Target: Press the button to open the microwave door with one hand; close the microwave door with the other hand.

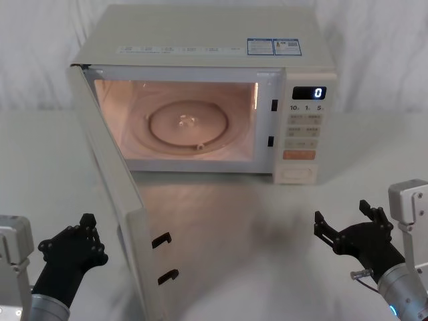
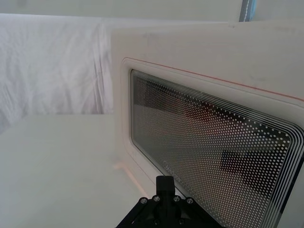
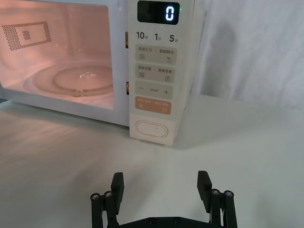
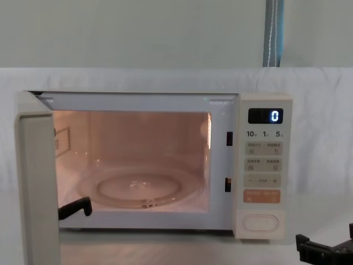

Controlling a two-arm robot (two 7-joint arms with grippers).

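Note:
The cream microwave (image 1: 200, 40) stands with the microwave door (image 1: 114, 180) swung wide open on its left hinge, edge-on in the chest view (image 4: 36, 182). The lit cavity shows a glass turntable (image 1: 189, 124). The button (image 3: 156, 129) is the wide cream oval at the bottom of the control panel (image 1: 296, 174), also seen from the chest (image 4: 260, 222). My right gripper (image 3: 161, 183) hovers open over the table in front of the panel (image 1: 342, 212), apart from the button. My left gripper (image 1: 85, 224) is shut, low on the outer side of the door, close to its dotted window (image 2: 213, 142).
An orange rectangular button (image 3: 153, 105) sits just above the oval one, under the display reading 0 (image 3: 169, 13). Two black latch hooks (image 1: 162, 239) stick out of the door's free edge. White cloth hangs behind the bare, pale table.

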